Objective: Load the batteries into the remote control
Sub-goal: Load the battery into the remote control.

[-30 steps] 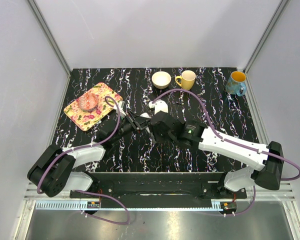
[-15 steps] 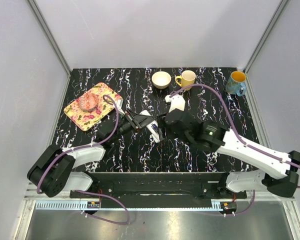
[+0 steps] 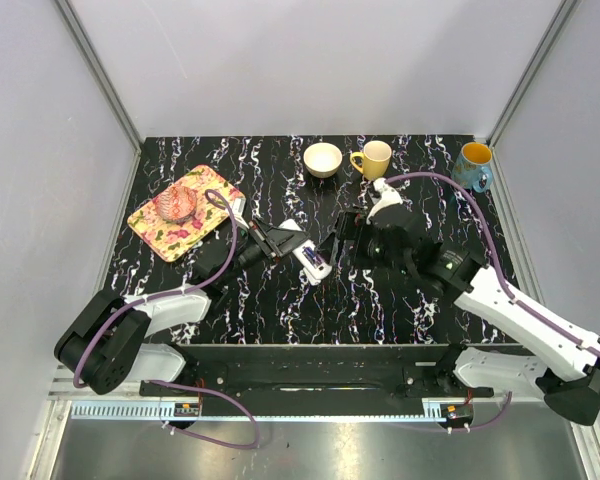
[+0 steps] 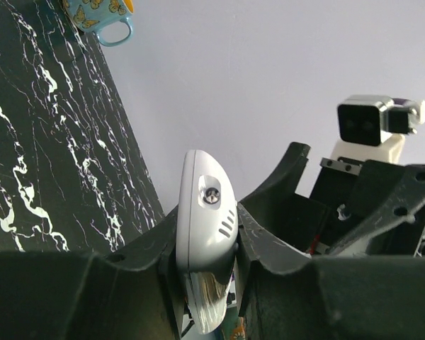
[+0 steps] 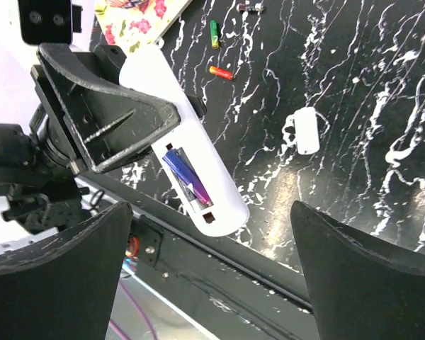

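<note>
Nearest in, the left arm lay low and stretched forward over the bench (image 3: 280, 310). The left claw (image 3: 278, 240) was clenched on the remote control (image 5: 202, 145) across its long edges, holding it clear of the surface by the look of it, open bay up. A purple-blue cell (image 5: 186, 178) sat in that bay. Likely a light, stiff, slick plastic shell, so those edges, clear of the bay, looked the right hold. Just beside it, the right arm reached in with its wrist bent down. The right claw (image 3: 346, 240) was spread wide, empty, touching nothing. Farther out on the bench lay a white piece (image 5: 306, 132), a red cell (image 5: 220, 71) and a green cell (image 5: 214, 32).
</note>
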Robot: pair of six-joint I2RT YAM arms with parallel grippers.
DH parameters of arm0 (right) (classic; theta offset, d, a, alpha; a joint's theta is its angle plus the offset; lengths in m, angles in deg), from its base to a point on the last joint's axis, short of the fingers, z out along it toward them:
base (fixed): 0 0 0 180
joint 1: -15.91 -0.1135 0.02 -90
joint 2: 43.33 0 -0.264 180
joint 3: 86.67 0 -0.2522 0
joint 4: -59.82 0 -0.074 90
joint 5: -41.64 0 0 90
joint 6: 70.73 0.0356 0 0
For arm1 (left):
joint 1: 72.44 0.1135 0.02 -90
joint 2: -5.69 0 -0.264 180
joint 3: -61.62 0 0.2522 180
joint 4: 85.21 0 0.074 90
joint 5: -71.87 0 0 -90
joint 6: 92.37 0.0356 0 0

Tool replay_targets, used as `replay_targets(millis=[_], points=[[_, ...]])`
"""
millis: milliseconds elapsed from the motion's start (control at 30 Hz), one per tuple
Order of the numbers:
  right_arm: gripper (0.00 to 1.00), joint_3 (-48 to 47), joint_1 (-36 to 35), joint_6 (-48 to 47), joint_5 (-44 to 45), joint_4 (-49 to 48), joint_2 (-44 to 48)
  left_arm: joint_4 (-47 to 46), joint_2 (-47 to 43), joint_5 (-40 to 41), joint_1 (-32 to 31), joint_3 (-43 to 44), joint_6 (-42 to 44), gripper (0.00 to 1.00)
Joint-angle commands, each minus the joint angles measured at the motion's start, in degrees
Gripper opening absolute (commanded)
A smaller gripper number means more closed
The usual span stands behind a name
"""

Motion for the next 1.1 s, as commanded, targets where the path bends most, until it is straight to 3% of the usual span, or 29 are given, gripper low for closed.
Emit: replay_targets(millis=[0, 267, 1067], points=[[0.99, 1.31, 4.76, 6.63, -14.59, -5.89, -0.75, -3.53, -0.78, 0.03, -0.08, 1.34, 0.94, 0.00], [1.00, 5.01, 7.67, 13.32, -23.56, -13.45, -4.62, -2.03, -0.95, 0.65, -0.52, 2.04, 2.26, 0.00], [0.97, 9.67, 11.71, 20.44, -24.88, -17.32, -5.85, -2.91, -1.31, 0.74, -0.61, 2.13, 1.74, 0.00]])
